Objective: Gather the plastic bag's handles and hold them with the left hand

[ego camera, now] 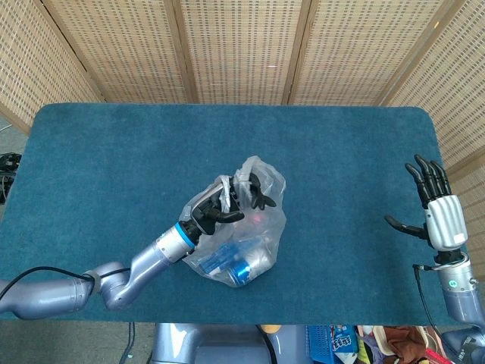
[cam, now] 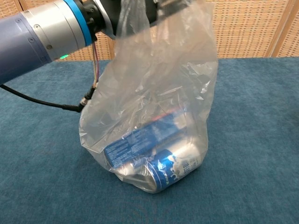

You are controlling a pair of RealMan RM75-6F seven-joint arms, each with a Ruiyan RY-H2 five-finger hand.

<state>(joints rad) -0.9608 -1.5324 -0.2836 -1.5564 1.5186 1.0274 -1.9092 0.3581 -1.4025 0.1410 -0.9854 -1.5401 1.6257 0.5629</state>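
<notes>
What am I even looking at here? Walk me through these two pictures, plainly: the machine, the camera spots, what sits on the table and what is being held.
This is a robot with two metal arms, each ending in a humanlike hand. A person steers it remotely.

The head view looks down from the robot's head onto a blue table. The chest view looks from lower down, close to the table.

On the table stands a clear plastic bag. Inside it lie a blue can and a blue packet.

The left hand grips the top of the bag, where the handles are bunched. In the chest view its arm, wrist and part of the hand show, at the upper left.

The right hand is far off at the table's right edge, fingers spread, holding nothing.
</notes>
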